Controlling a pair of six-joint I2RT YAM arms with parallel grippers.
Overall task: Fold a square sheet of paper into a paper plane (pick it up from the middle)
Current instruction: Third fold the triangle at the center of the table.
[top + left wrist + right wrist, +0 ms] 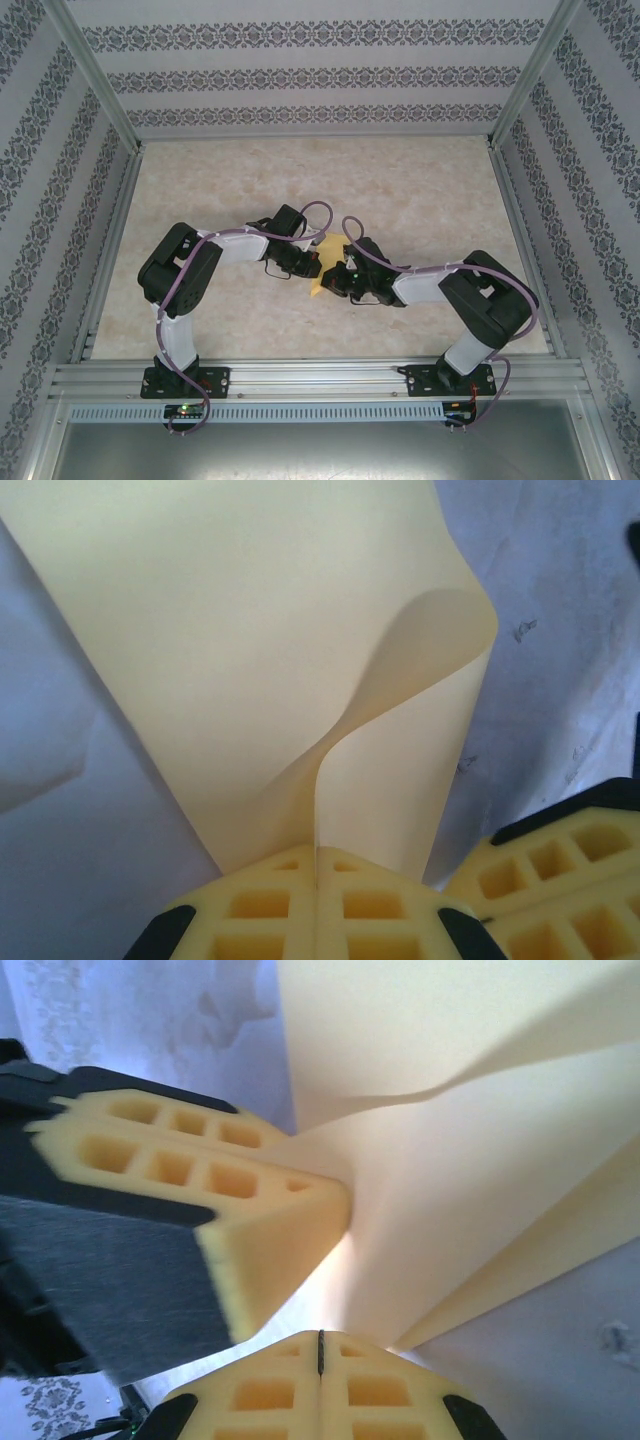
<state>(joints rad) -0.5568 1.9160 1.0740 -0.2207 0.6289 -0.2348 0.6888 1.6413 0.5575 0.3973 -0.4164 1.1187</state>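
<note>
While my end effectors meet over the tabletop point(300, 180), only the left one pinches the sheet point(330, 248).
My left end effector point(318, 875) clamps its buckled yellow paper and my right end effector is shut on nothing, tips side by side.

Black-and-white arms point(178, 335), purple cables point(318, 204), yellow waffle-patterned finger pads point(260, 910)

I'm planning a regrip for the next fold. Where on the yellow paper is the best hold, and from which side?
Probably the curled edge of the paper, approached edge-on from its open side. It stands lifted off the table, so it can be pinched across both faces; the flat spread offers nothing to pinch. Only the left pincer is shut on it nearby.
</note>
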